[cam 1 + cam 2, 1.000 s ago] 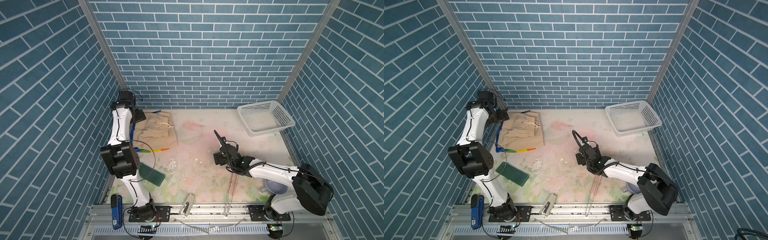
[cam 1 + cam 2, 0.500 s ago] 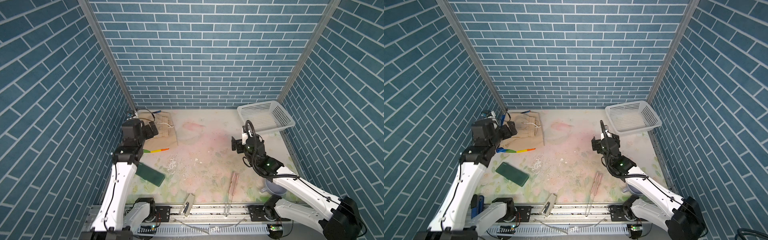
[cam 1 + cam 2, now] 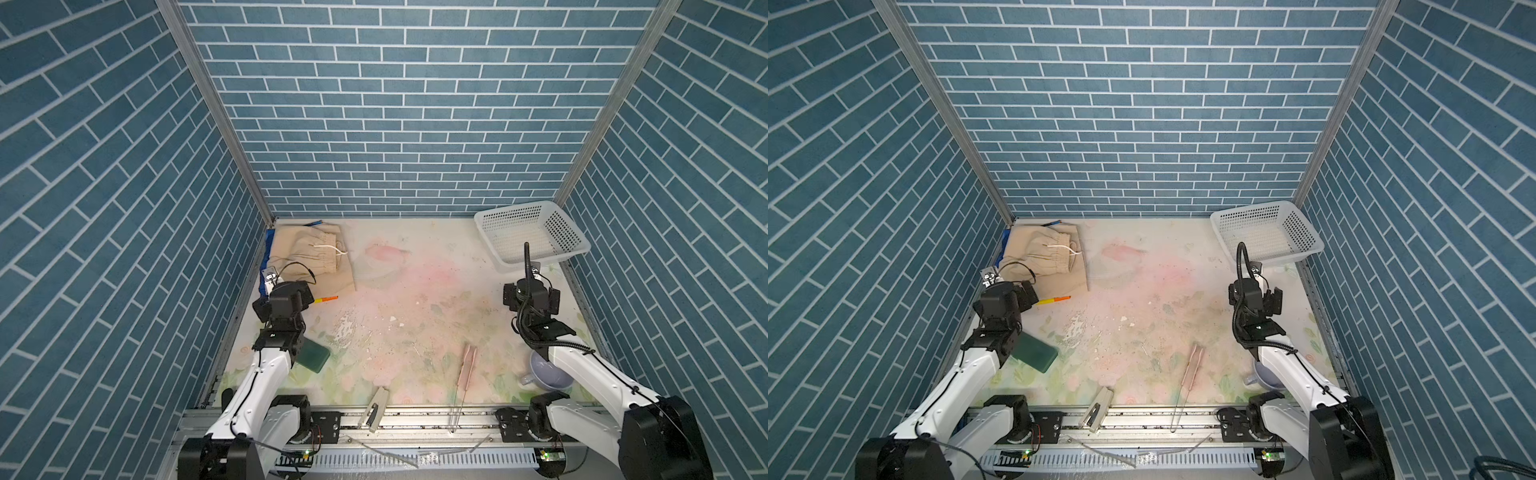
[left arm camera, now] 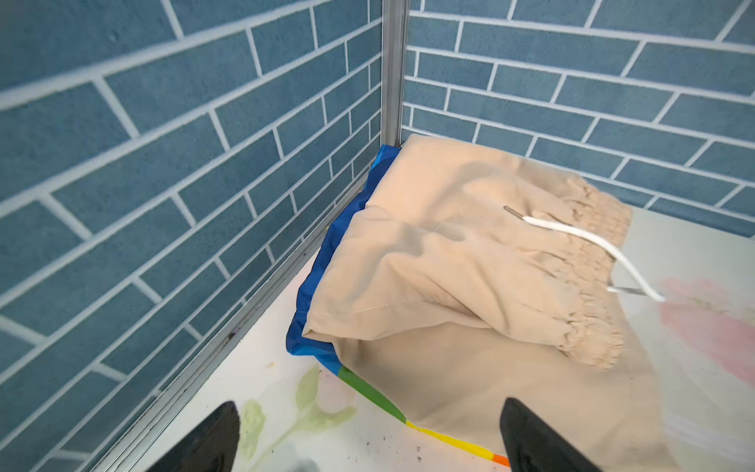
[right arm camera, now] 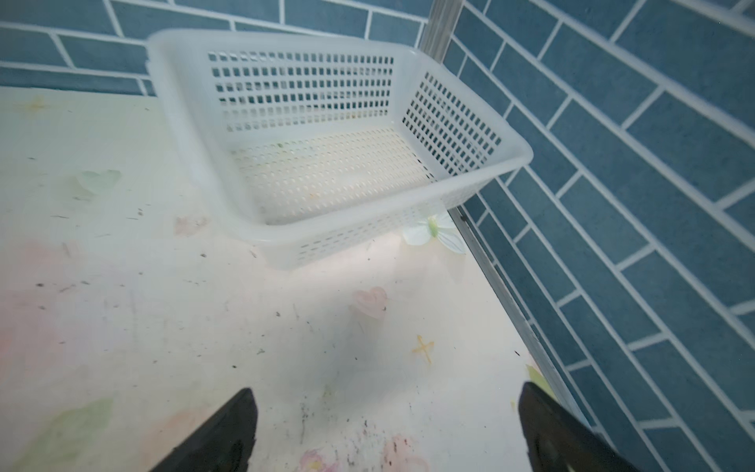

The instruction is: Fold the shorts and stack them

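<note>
Folded beige shorts (image 3: 309, 257) lay on the rainbow-striped shorts (image 4: 306, 343), well apart from the white basket (image 5: 302, 77). The left gripper (image 4: 367, 425) hung just short of the stack, spread and empty. The right gripper (image 5: 386, 408), spread and empty, faced the basket.

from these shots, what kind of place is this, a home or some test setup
Most likely a robot test booth, not a home: brick-print wall panels meeting at bare metal posts, a left arm and right arm mounted on a front rail, and a scuffed floral table.
</note>
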